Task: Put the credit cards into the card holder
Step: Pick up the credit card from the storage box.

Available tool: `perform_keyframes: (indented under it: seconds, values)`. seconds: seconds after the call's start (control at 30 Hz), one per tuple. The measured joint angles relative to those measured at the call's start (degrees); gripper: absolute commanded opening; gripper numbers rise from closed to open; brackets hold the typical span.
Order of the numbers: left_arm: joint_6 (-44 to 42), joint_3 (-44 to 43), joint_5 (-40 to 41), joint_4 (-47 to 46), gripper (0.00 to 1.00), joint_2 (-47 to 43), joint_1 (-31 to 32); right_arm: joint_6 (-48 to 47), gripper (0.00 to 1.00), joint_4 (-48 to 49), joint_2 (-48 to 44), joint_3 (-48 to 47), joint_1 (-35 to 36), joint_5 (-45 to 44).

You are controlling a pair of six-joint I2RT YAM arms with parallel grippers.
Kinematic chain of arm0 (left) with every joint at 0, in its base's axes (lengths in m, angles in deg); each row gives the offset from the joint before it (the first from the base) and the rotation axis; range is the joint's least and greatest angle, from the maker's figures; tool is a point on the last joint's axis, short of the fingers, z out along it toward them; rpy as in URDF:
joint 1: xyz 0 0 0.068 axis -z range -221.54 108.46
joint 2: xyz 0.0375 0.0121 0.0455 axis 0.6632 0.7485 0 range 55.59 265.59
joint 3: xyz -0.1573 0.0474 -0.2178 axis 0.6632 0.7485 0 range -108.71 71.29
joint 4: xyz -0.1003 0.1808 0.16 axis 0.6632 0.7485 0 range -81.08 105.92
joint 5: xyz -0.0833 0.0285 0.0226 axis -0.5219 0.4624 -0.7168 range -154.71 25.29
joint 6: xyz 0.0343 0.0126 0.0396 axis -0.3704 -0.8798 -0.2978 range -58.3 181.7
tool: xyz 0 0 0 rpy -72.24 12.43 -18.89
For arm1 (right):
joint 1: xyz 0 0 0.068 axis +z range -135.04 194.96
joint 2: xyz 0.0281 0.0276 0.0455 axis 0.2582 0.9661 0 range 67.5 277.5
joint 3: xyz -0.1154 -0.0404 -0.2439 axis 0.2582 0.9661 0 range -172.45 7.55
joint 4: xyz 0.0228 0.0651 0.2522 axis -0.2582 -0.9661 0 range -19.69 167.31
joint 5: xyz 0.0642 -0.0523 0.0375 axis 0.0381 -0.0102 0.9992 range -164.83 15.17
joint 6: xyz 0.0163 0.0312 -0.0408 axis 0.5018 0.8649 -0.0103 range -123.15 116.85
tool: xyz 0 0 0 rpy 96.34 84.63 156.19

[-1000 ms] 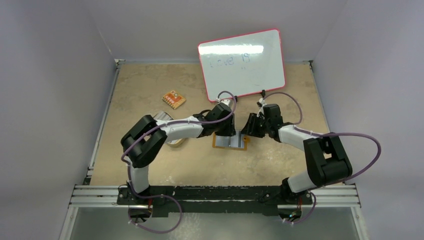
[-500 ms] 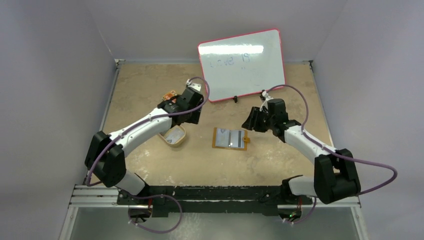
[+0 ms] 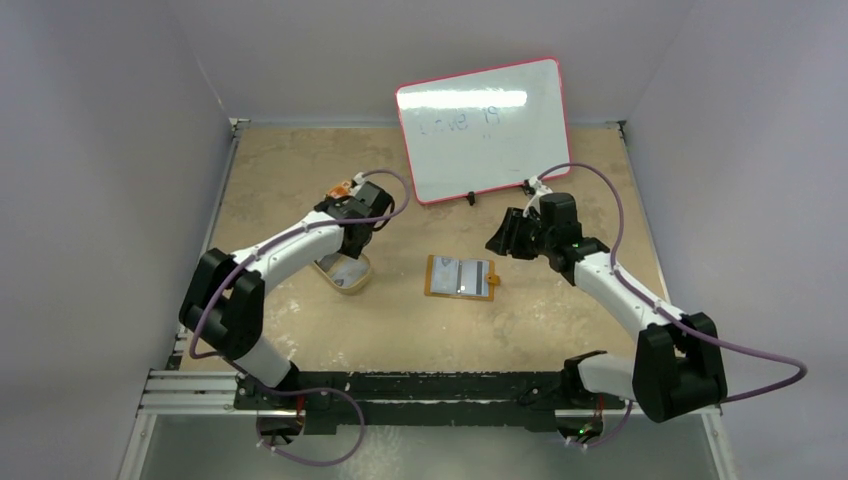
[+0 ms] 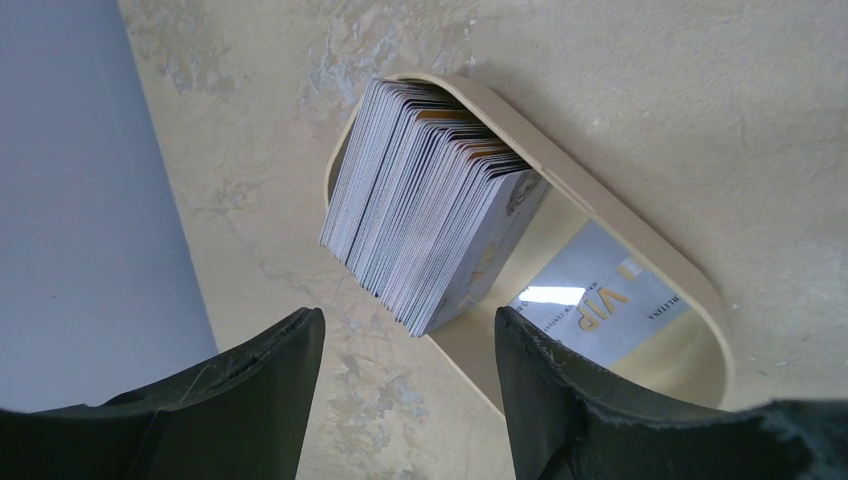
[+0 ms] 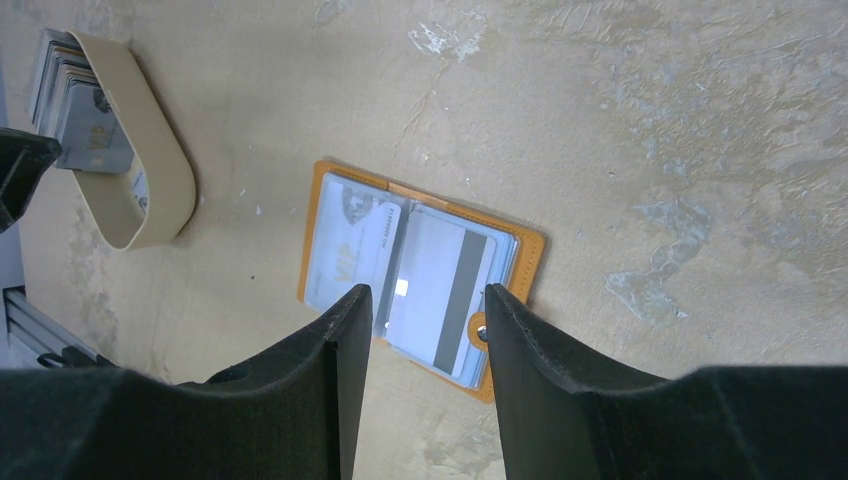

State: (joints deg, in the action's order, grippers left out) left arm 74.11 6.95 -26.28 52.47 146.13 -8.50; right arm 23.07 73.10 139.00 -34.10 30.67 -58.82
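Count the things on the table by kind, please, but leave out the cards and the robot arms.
Card holder: 1
Dish: 1
Whiteboard: 1
Small orange piece: 1
Total: 4

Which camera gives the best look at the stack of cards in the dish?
Left wrist: the cards stand on edge in the dish, close up. Right wrist shows them only at the corner, partly behind the dish wall. From the top the dish is small and the cards indistinct.
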Motion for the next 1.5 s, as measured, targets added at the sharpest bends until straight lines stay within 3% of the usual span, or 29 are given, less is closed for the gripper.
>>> perform_keyframes:
  seconds: [0.43,0.77,1.5]
  values:
    - [-2.6,-0.5,1.6,1.2,0.62,11.6,-0.4,0.3,0.48,0.2,-0.3,0.0,0.0,0.1]
    - [-2.6,-1.9,6.6,1.5,0.56,12.2,-0.4,0.3,0.48,0.6,0.0,0.0,0.0,0.6]
    - [-2.5,-4.4,6.0,3.9,0.24,13.6,-0.4,0.4,0.48,0.7,0.5,-0.3,0.0,1.6]
